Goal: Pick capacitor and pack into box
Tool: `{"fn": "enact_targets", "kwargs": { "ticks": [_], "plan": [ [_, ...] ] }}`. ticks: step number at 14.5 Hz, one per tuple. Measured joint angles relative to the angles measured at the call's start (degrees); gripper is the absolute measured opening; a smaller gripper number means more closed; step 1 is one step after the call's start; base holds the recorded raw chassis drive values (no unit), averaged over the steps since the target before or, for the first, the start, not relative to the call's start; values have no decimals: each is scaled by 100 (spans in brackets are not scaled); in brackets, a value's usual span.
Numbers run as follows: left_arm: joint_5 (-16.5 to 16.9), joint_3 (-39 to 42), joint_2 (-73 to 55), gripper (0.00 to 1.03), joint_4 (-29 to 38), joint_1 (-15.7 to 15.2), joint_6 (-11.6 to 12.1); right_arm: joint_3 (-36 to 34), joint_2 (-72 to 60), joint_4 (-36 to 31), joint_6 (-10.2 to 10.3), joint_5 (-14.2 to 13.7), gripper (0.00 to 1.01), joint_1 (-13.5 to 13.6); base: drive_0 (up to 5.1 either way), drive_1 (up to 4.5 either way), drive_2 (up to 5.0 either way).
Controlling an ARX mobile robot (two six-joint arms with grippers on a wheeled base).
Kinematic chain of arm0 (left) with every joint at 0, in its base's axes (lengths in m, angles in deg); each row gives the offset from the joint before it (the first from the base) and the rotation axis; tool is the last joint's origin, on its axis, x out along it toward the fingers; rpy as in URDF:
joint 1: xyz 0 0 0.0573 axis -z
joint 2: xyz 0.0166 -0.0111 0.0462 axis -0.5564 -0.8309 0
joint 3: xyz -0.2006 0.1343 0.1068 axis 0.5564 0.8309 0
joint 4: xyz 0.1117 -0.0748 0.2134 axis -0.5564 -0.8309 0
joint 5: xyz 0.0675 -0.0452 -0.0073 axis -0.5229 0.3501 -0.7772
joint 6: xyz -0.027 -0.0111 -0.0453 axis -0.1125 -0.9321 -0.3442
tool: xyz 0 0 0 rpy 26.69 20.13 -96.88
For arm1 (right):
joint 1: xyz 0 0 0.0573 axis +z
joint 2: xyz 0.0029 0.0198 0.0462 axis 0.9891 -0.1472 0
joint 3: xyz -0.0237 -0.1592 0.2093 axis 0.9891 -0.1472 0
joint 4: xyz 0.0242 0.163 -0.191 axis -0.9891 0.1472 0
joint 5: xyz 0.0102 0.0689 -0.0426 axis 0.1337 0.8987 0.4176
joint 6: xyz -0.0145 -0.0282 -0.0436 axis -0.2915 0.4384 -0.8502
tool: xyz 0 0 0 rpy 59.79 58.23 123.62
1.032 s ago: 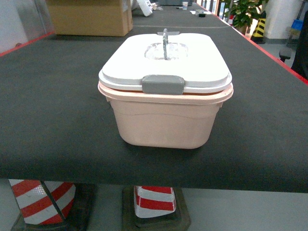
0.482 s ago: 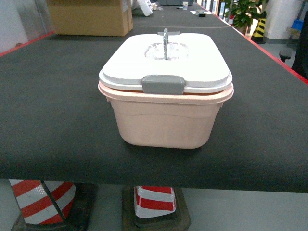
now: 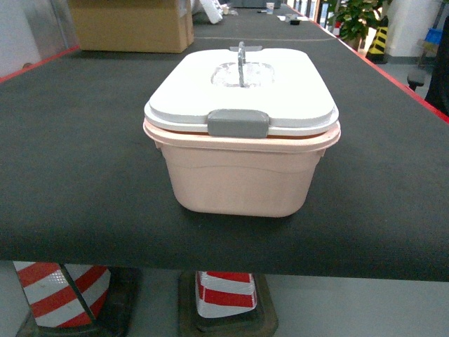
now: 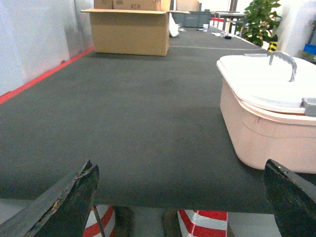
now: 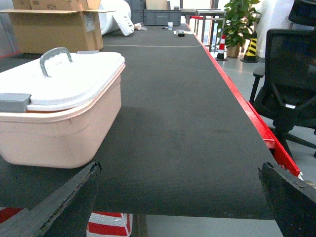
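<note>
The box (image 3: 238, 179), a pale peach-pink tub, stands near the front edge of the black table with its white lid (image 3: 280, 95) on, a grey clip (image 3: 237, 123) at the front and a grey handle (image 3: 241, 60) upright on top. It also shows at the right of the left wrist view, box (image 4: 266, 133), and at the left of the right wrist view, box (image 5: 59, 133). My left gripper (image 4: 180, 197) is open, short of the table's front edge, left of the box. My right gripper (image 5: 180, 197) is open too, right of the box. No capacitor is in view.
A brown cardboard carton (image 3: 133, 24) stands at the far left of the table (image 3: 77, 175). Red-and-white striped posts (image 3: 224, 295) stand on the floor under the front edge. A black office chair (image 5: 291, 74) and a potted plant (image 5: 239, 22) are off the table's right side.
</note>
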Motion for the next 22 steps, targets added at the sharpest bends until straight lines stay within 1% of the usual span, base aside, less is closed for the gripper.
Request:
{"fn": "enact_targets", "kwargs": {
  "ticks": [22],
  "plan": [
    [0,0,0,98,0,0,2,2,0,-2,-2,0,98,0,0,0,0]
  ]
}}
